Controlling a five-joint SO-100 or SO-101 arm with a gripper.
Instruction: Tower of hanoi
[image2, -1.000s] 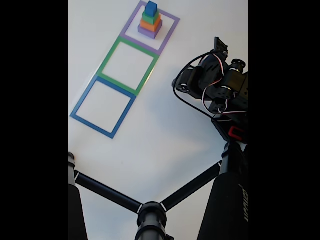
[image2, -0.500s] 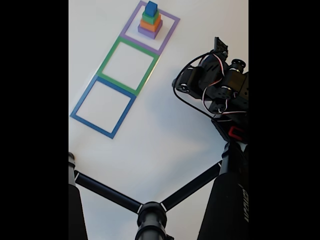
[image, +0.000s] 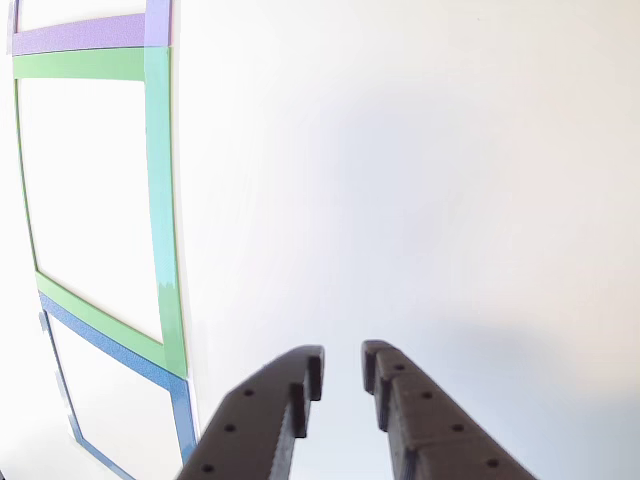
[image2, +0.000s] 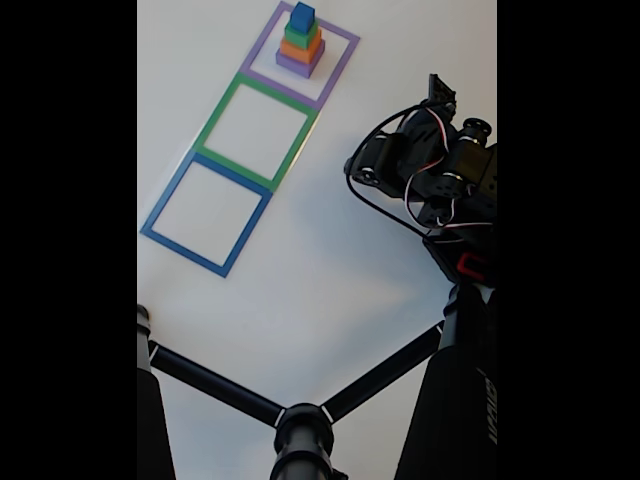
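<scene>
**Four blocks stacked, none lifted yet — start with the small blue cube**

Four coloured blocks stand as one tower inside the purple taped square outline near the far edge of the white tabletop in the fixed view: a purple slab at the bottom, then orange, then green, with a small blue cube on top. The green taped square outline and the blue taped square outline beside it hold nothing. The black two-finger gripper hangs over bare tabletop to the side of the squares, its jaws a narrow gap apart and holding nothing.

By my reading, the first move is the blue cube alone. To do it well, the jaws likely need to spread wider, come down square over the tower's top, and close only at cube height — any lower risks catching the green block or nudging the tower. A straight lift should keep the lower three aligned.
</scene>
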